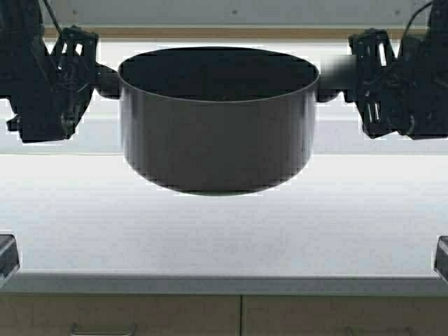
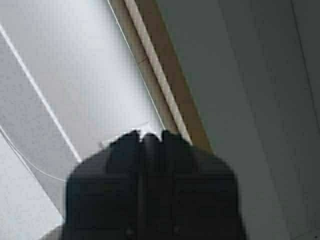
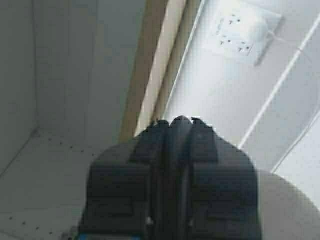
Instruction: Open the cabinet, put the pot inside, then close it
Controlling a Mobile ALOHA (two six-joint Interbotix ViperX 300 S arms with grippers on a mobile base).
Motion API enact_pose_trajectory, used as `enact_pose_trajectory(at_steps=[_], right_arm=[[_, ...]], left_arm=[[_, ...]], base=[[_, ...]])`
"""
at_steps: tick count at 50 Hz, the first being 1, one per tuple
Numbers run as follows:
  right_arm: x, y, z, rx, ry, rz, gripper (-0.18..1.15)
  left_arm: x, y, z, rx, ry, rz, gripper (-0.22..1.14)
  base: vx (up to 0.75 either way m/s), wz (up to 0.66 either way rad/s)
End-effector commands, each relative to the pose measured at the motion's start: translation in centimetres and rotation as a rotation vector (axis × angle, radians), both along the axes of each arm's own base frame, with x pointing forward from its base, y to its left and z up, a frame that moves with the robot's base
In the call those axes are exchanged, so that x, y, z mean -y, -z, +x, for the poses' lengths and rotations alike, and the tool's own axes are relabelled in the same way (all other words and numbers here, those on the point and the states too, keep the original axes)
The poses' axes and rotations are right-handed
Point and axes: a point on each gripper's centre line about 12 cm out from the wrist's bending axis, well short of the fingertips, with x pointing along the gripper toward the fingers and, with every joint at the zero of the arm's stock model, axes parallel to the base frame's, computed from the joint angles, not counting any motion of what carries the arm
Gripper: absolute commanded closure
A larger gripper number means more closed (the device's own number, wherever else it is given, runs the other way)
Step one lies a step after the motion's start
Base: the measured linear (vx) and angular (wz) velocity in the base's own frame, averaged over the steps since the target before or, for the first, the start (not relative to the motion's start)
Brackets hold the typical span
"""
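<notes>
The pot (image 1: 217,133) is being held up above the worktop (image 1: 224,231), one handle pinched in each closed end effector, left (image 1: 98,73) and right (image 1: 343,70). The cabinet (image 3: 75,75) looks open already. Putting the pot inside and closing are left.

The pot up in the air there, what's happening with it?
Both arms are carrying the pot together. The left gripper is shut on one side handle and the right gripper on the other, holding it level above the white countertop. The wrist views show the cabinet open, its pale interior in sight. The pot is not inside yet.
</notes>
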Motion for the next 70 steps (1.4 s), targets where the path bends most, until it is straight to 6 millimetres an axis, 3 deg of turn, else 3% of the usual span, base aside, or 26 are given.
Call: enact_pose_trajectory(at_steps=[1,23,35,46,61,70], right_arm=[[-4.6,-4.7,-3.1,0.135,-0.169,0.099,0.89],[-6.0,-8.6,-5.5,0.189,-0.198,0.172,0.89],[-6.0,-12.9,-6.1,0.240,-0.192,0.205,0.89],[-6.5,-17.6,-5.7,0.252,-0.196,0.199,0.89],[-7.5,-21.8,-4.3,0.251,-0.194,0.234,0.89],[-7.9,-24.6,-2.7,0.253,-0.175,0.248,0.89]], left_arm=[[4.9,-2.8,-3.1,0.072,0.194,-0.061,0.88],[5.7,-8.3,-5.1,0.105,0.201,-0.038,0.88],[6.2,-11.2,-4.8,0.094,0.213,-0.026,0.88],[7.2,-14.8,-3.9,0.099,0.204,-0.028,0.88],[9.0,-21.2,-2.7,0.113,0.227,-0.013,0.88],[8.9,-24.2,-0.6,0.089,0.221,0.026,0.88]], base=[[0.00,0.00],[0.00,0.00],[0.00,0.00],[0.00,0.00],[0.00,0.00],[0.00,0.00]])
